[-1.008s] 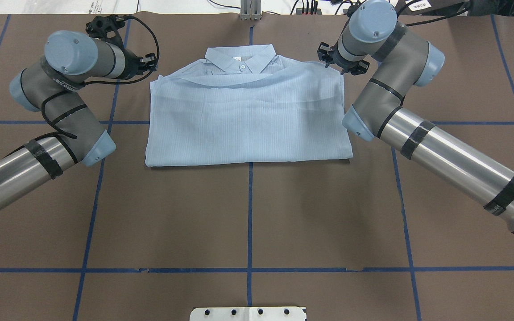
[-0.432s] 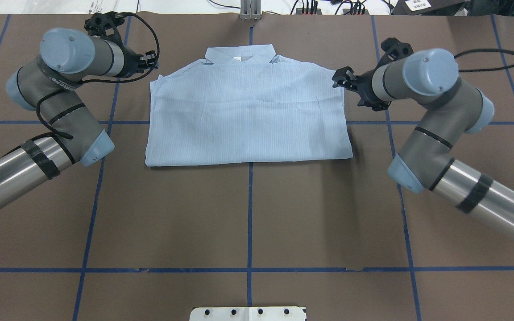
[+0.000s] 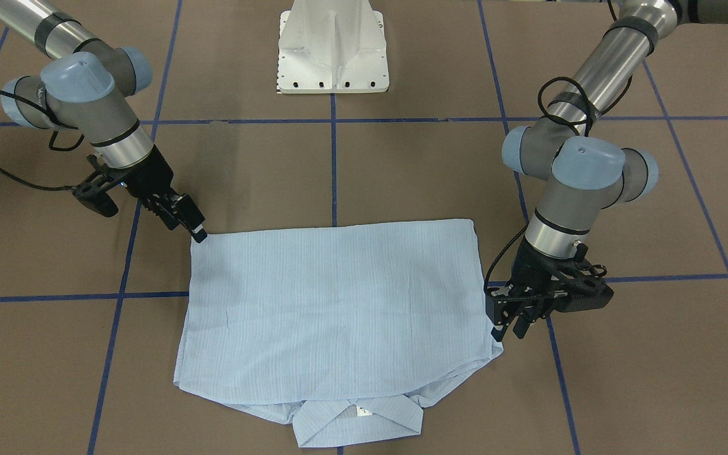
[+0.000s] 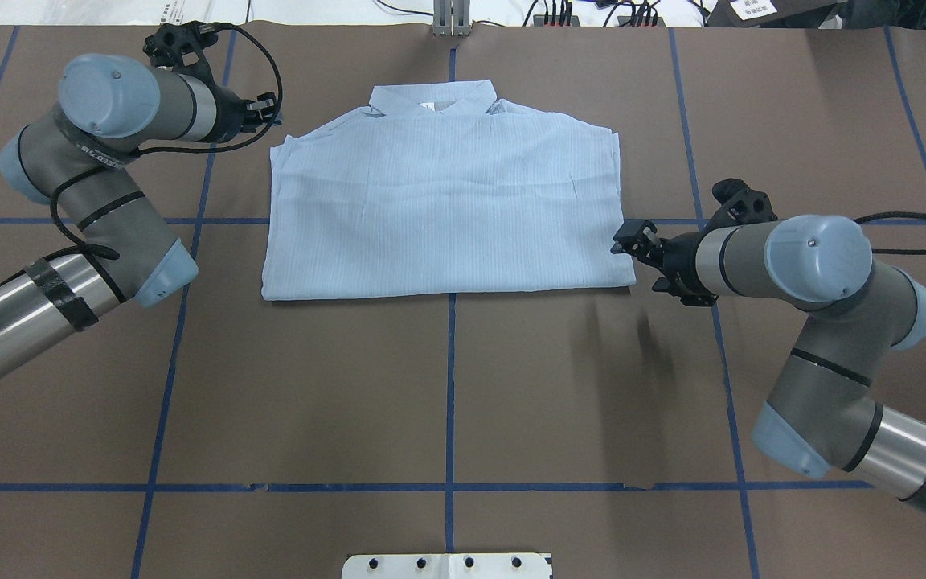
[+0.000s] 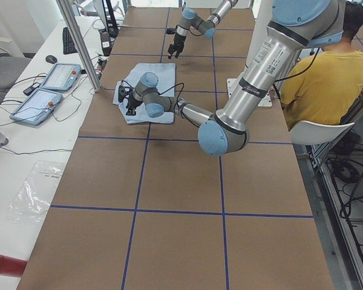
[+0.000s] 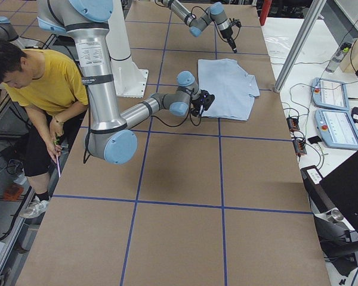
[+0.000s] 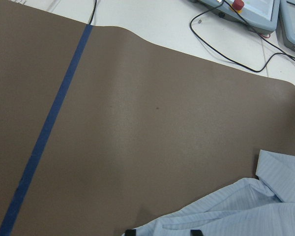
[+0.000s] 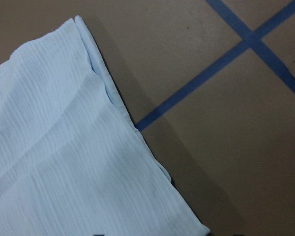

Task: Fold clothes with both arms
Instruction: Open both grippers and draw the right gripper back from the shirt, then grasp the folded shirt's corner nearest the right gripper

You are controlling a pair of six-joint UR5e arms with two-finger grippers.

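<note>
Folded light-blue shirt (image 6: 230,89) flat on brown bench (image 6: 227,190) gridded with blue tape (image 6: 221,173), near right arm's tool (image 6: 205,100) at the shirt's near edge, far left arm's tool (image 6: 232,43) near its far edge, seated person (image 6: 45,80) in yellow top at left, two tablets (image 6: 331,95) at right

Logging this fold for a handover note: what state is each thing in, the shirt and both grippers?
shirt, folded into a flat rectangle, collar poking out at the far edge.
left gripper, open, at the shirt's far corner.
right gripper, open, at the shirt's near corner.
</note>
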